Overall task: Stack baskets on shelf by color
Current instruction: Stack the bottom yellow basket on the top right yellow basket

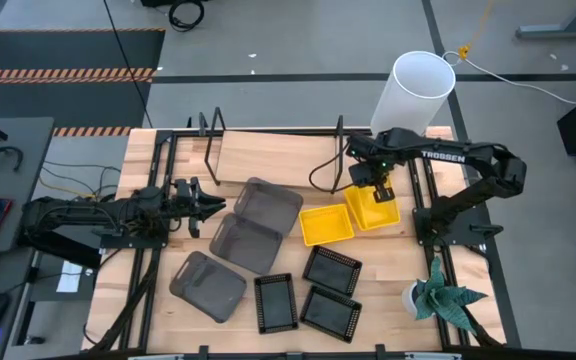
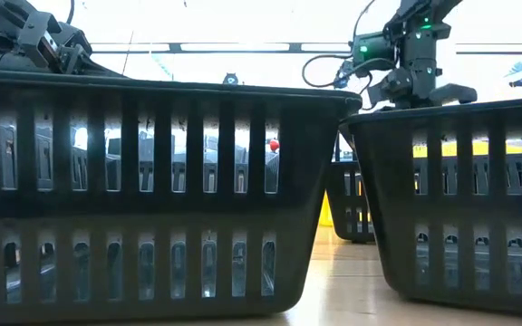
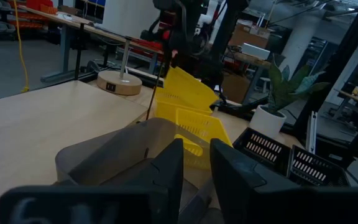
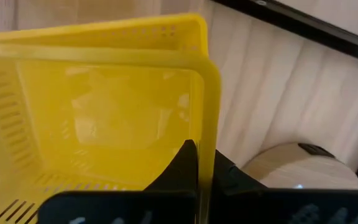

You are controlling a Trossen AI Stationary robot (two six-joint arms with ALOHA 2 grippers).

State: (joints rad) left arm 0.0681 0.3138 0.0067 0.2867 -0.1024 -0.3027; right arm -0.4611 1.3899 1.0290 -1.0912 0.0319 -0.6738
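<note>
Near the desk's front edge sit three black baskets, untouched. Further in, the left pincer waits, narrowly parted, beside the grey baskets. At two o'clock, the right pincer pinches a yellow basket's rim, tilting it. Lift cleanly before carrying to the bare shelf at twelve.

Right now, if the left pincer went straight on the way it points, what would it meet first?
Probably a grey basket: the left pincer points right across the table, open, with that basket's rim just ahead. The yellow baskets lie beyond. Depth is unclear.
</note>
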